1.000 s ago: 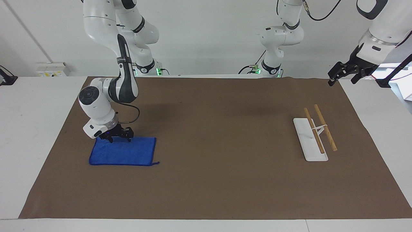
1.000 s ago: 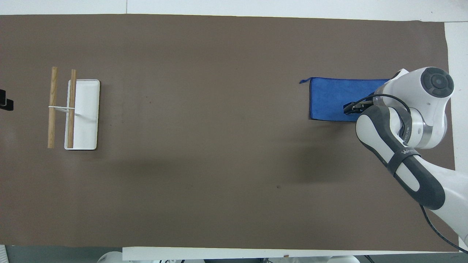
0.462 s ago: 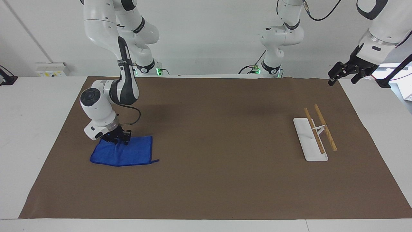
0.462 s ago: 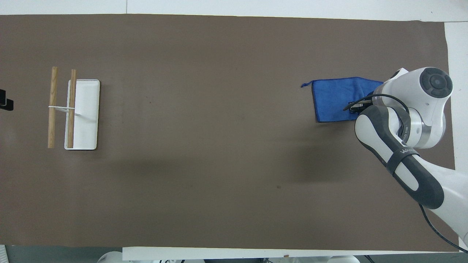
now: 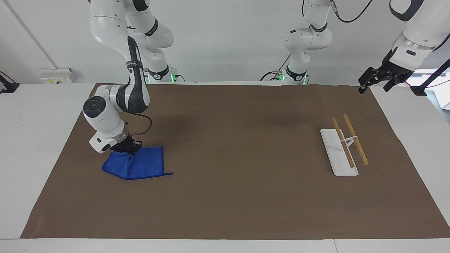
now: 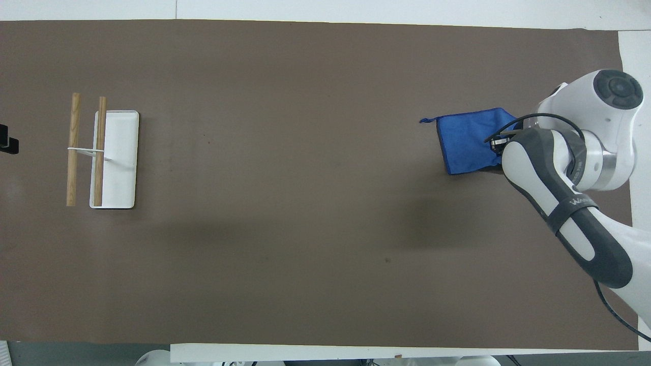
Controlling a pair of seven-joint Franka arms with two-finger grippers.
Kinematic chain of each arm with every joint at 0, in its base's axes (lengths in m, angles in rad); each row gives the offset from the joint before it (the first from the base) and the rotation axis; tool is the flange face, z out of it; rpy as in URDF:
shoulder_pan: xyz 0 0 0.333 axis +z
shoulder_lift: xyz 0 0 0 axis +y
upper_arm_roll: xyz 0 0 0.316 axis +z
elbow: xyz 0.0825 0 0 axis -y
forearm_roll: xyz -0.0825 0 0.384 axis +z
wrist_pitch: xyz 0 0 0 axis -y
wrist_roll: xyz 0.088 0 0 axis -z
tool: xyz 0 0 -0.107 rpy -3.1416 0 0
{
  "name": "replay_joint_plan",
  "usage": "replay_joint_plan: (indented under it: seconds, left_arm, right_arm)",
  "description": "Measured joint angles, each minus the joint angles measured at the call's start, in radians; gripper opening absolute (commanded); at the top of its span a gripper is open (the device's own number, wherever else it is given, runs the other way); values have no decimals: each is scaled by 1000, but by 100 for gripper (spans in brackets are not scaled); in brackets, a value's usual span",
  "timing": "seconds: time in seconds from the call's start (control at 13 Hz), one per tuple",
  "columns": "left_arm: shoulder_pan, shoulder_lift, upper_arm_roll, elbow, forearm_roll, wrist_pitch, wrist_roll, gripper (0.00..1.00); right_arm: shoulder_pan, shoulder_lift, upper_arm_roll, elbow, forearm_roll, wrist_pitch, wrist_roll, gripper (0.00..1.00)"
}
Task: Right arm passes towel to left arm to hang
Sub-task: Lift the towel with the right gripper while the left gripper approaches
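Right gripper (image 5: 129, 149) jaws clamped on the towel (image 5: 139, 163) at the edge nearer the robots, toward the right arm's end of the bench (image 5: 225, 196), cloth half lifted and draping. Left gripper (image 5: 378, 81) waiting aloft, jaws apart, past the rack (image 5: 342, 149).

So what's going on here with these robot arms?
The right gripper has pinched one edge of the blue towel and holds that edge raised, while the rest of the cloth lies on the brown mat. The left gripper waits in the air over its own end of the table. A rack with two wooden rails stands at that end, with nothing on it.
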Motion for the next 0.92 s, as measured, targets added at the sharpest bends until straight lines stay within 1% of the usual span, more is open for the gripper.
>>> replay_joint_plan:
  seconds: [0.15,0.23,0.38,0.46,0.54,0.62,0.77,0.92]
  left_arm:
    - [0,0,0,0,0,0,0,100]
    - [0,0,0,0,0,-8,0,100]
    - [0,-2,3,0,0,-57,-17,100]
    - [0,-4,2,-4,0,-67,-71,100]
    - [-7,-9,-3,-20,-1,-50,-164,100]
    - [-32,-20,-6,-54,-3,6,-286,100]
    - [-140,-50,-11,-164,-4,177,-597,100]
    - [-251,-57,-17,-246,-4,307,-891,100]
  right_arm:
    - [1,-8,51,136,61,-161,50,0]
    - [4,-12,84,183,112,-204,114,0]
    - [35,-12,144,232,240,-222,308,0]
    - [76,-12,155,245,312,-214,425,0]
    - [131,-11,159,256,375,-190,547,0]
    - [187,-10,160,260,430,-144,662,0]
    - [295,-3,163,264,534,-17,861,0]
    - [391,12,164,264,586,109,1022,0]
